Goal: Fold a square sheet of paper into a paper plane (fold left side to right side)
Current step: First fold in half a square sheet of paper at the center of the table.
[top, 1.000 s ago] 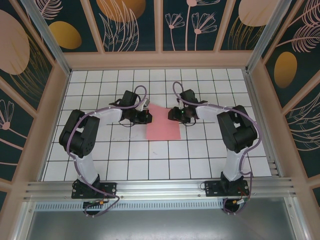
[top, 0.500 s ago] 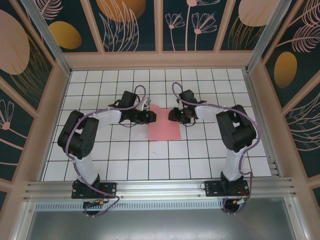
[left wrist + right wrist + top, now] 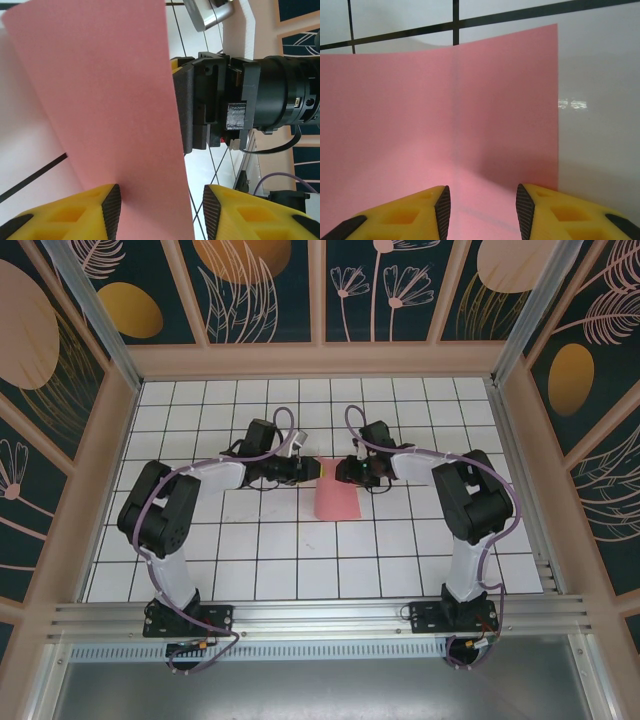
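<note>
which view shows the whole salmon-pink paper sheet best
Top external: the salmon-pink paper sheet lies nearly whole in frame. Left wrist catches its raised flap close up; right wrist, a cropped part with tile lines showing faintly through.

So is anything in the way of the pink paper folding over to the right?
Yes, the right hand sits at the right edge of the pink paper, just beyond the raised flap at the left hand. Nothing else is on the paper.

The square sheet of paper (image 3: 336,502) has its far end between left gripper (image 3: 310,469) and right gripper (image 3: 343,472).
</note>
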You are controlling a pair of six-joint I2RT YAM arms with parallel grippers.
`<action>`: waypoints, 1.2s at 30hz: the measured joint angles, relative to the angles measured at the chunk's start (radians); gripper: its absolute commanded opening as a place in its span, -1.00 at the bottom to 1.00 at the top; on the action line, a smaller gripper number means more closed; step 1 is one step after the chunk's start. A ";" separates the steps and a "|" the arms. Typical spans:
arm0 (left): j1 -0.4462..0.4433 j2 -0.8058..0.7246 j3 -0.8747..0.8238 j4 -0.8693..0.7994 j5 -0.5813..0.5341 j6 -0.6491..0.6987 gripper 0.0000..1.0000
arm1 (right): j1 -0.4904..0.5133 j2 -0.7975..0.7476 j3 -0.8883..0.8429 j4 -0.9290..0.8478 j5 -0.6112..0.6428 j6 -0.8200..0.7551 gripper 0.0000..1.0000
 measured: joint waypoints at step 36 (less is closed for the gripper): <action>-0.041 0.087 0.058 0.027 0.008 -0.033 0.01 | -0.086 -0.103 -0.103 0.246 -0.364 0.190 -0.04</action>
